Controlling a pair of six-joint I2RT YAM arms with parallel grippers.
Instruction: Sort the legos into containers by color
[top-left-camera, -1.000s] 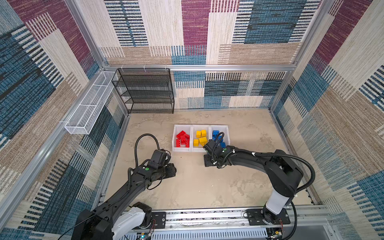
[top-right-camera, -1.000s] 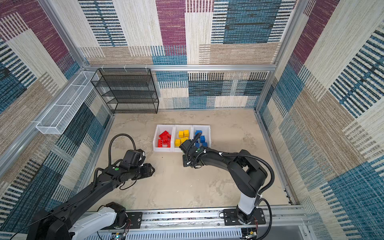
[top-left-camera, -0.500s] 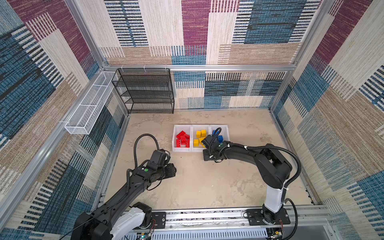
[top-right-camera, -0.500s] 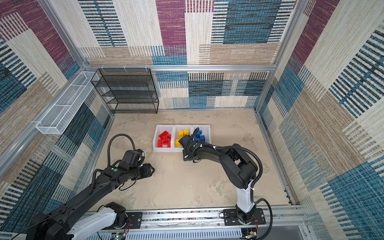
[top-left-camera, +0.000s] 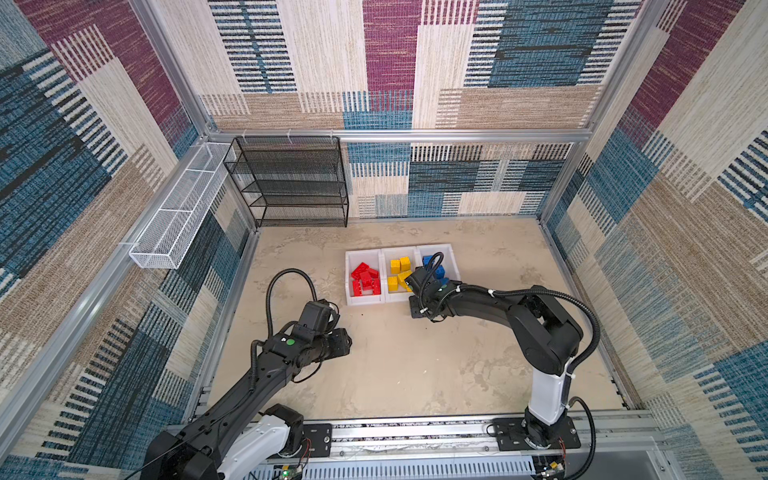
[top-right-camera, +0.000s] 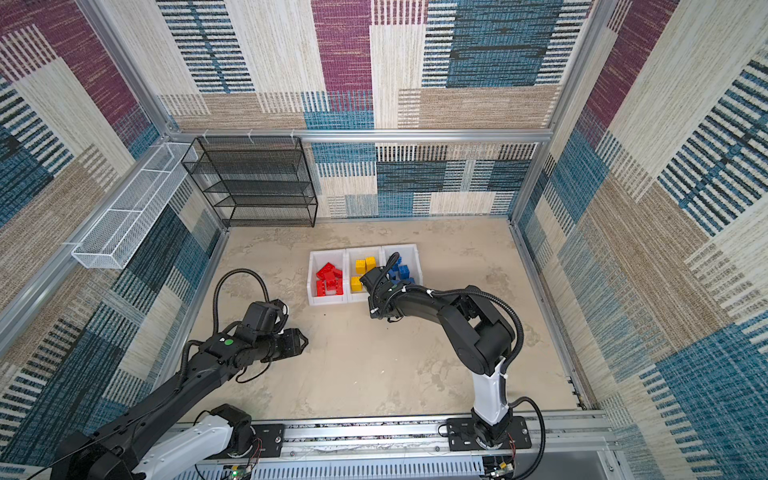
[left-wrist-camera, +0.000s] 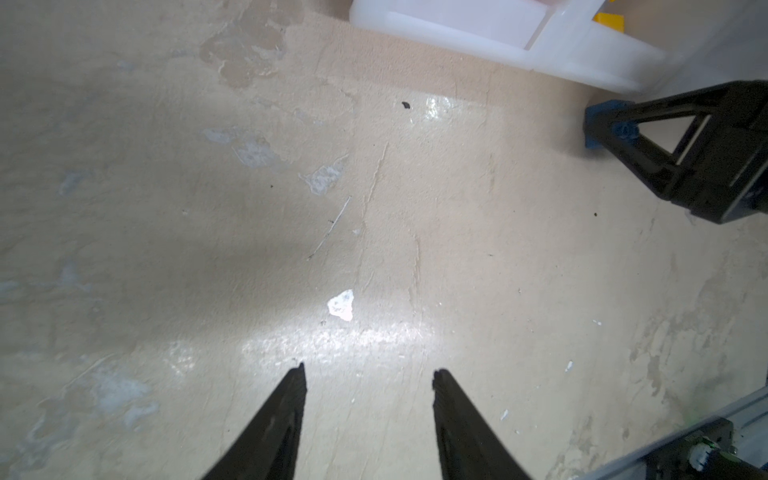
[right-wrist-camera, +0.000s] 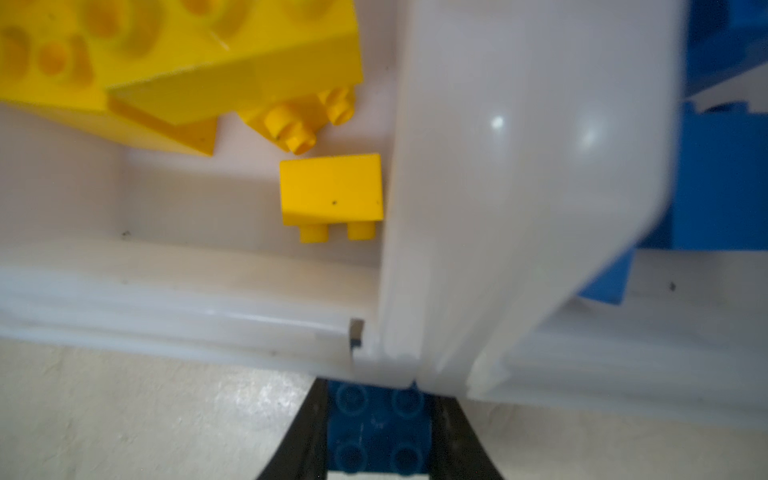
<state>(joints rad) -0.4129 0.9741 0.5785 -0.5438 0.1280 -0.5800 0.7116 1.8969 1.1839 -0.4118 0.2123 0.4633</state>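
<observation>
1. The table (top-left-camera: 415, 374) shows no loose brick in either top view, apart from whatever sits under the right arm's wrist.
2. The containers (top-left-camera: 348, 286) are three white bins in a row at mid-table. Each holds a single color: red legos (top-left-camera: 365, 280) in the left bin, yellow legos (top-left-camera: 399, 270) in the middle and blue legos (top-left-camera: 436, 268) in the right.
3. The left hand (left-wrist-camera: 369, 370) is parked over bare table, well apart from the bins. Its jaws are moderately apart with nothing between them, the same as a second ago.
4. The right hand (right-wrist-camera: 380, 395) is low at the bins' front wall, where the yellow and blue bins join. **Change:** its jaws stood apart a second ago and are now pinched narrow, with a finger on each side of a brick.
5. The blue brick (right-wrist-camera: 378, 432) is studs-up between those fingers and butted against the front wall, with its far edge tucked under the rim. In the left wrist view it looks to be still down on the table (left-wrist-camera: 593, 141), so not lifted yet.
6. My read is that the grasp has just been made on what looks like the last unsorted piece.
   - What's left is to lift it, carry it over the rim and drop it in the right bin.
   - The risk is that the rim overhangs the brick, so a straight-up lift could snag or tip the bins. I'd pull back first.
</observation>
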